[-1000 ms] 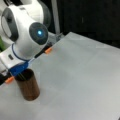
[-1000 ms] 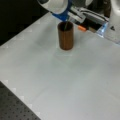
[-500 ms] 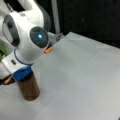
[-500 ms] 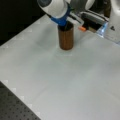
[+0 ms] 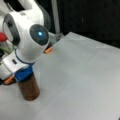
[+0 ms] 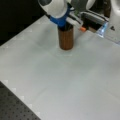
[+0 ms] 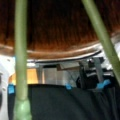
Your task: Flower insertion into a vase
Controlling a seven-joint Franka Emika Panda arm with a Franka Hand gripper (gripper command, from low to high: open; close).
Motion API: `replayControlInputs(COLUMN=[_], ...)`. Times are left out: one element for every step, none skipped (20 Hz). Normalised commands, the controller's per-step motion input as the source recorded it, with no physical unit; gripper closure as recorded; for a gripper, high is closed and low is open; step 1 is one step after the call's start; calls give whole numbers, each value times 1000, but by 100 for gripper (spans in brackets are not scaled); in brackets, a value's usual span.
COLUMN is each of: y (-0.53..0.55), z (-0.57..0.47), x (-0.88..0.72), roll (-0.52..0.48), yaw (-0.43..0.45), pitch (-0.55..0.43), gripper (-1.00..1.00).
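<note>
The dark brown wood-grained vase (image 5: 29,88) (image 6: 66,37) stands upright on the white table in both front views. My gripper (image 5: 24,74) (image 6: 60,22), with its blue fingers, sits right on top of the vase mouth and hides the rim. It is opening to let go of the flower. A red bloom (image 5: 2,37) shows beside the wrist at a front view's left. In the wrist view, two green stems (image 7: 20,50) run past the camera toward the vase's brown wall (image 7: 60,27).
The white table (image 5: 82,75) (image 6: 57,82) spreads to a front view's right and bottom. Orange-tipped parts (image 5: 48,50) (image 6: 82,29) of my gripper show near the vase. Grey equipment with a blue light (image 6: 103,27) stands at a front view's top right. A dark perforated edge (image 6: 15,110) borders the table.
The arm has barely moved over the last second, and the gripper, already at the vase mouth, has begun to open. The vase has stayed in place.
</note>
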Motion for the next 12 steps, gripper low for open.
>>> replayControlInputs(y=[140, 151, 171, 196, 226, 233, 227, 209, 212, 223, 226, 224], z=[212, 225, 245, 266, 281, 259, 227, 184, 159, 142, 130, 127], x=[251, 273, 311, 356, 407, 413, 397, 357, 360, 387, 399, 415], roll=[-65, -63, -63, -59, -45, -37, -30, -25, 39, 58, 69, 62], yaw=[-53, -55, -58, -68, -85, -95, -106, -116, -179, -202, -211, -190], pitch=[91, 99, 110, 76, 15, 3, 4, 17, -213, -310, -322, -415], gripper=[-100, -100, -100, -100, -100, -100, -100, -100, -100, -100, -100, -100])
